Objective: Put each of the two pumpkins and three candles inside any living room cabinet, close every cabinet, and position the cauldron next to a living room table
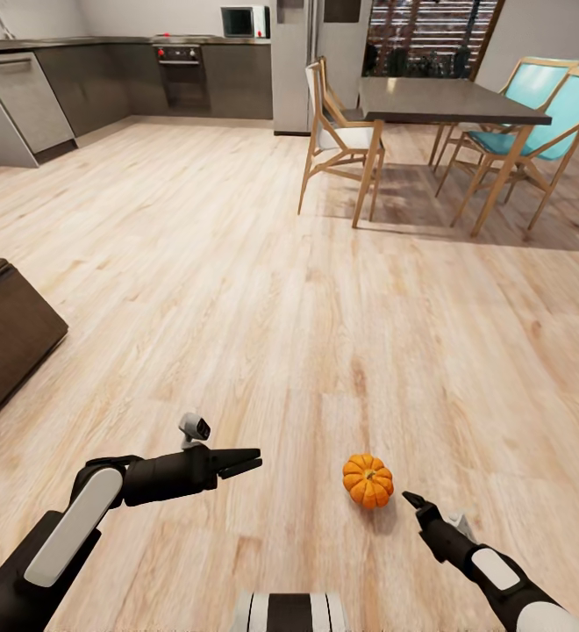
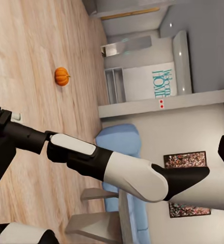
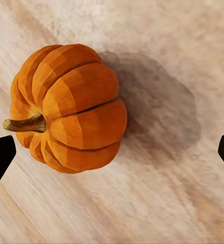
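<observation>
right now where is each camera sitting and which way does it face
Head view: on the head, facing forward and down over floor toward the dining table; left gripper and right gripper show.
Left wrist view: on the left arm, facing across to the right arm.
Right wrist view: straight down onto the pumpkin.
All three share the pumpkin.

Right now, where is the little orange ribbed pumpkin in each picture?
Head view: the orange ribbed pumpkin sits low, right of centre, just ahead of the right gripper.
Left wrist view: small, beyond the right arm.
Right wrist view: close up.
Shared landmark: the pale wooden floor.
</observation>
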`<state>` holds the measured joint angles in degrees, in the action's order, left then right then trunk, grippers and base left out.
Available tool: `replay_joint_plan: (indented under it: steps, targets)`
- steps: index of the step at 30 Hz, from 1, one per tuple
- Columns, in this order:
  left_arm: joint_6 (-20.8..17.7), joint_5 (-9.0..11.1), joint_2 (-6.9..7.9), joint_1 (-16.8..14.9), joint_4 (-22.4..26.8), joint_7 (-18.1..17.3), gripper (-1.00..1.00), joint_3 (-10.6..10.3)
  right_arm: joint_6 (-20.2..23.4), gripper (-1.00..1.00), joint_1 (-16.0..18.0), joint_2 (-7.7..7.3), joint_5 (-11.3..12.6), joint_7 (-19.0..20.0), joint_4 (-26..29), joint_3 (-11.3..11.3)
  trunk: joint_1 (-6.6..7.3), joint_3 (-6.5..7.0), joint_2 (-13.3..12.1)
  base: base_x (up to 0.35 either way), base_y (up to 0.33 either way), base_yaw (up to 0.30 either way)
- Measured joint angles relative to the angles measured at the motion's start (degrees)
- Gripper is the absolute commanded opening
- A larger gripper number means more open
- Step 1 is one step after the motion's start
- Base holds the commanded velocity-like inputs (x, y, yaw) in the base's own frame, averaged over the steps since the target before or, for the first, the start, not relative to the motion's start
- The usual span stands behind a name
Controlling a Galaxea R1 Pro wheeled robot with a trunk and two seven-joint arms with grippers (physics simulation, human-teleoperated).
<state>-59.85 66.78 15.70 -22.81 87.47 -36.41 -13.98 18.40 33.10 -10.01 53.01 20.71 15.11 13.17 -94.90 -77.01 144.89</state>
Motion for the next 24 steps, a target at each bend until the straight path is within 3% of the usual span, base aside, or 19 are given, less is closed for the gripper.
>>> replay_joint_plan:
  steps: [6,10,24]
  targets:
    - [0.0,0.0,0.00,0.0,0.0,0.0,1.00,-0.1,0.1,1.00,0.7,0.17,-0.2,-0.2,0.0,-0.1,-0.15,-1.33,0.1,0.000,0.000,0.000]
    - [0.0,0.0,0.03,0.0,0.0,0.0,1.00,-0.1,0.1,1.00,1.0,0.22,-0.4,0.0,0.0,0.0,-0.15,-1.34,0.1,0.000,0.000,0.000]
    - [0.0,0.0,0.00,0.0,0.0,0.0,1.00,-0.1,0.2,1.00,1.1,0.63,-0.5,3.1,0.0,-0.2,-0.52,-4.43,0.3,0.000,0.000,0.000]
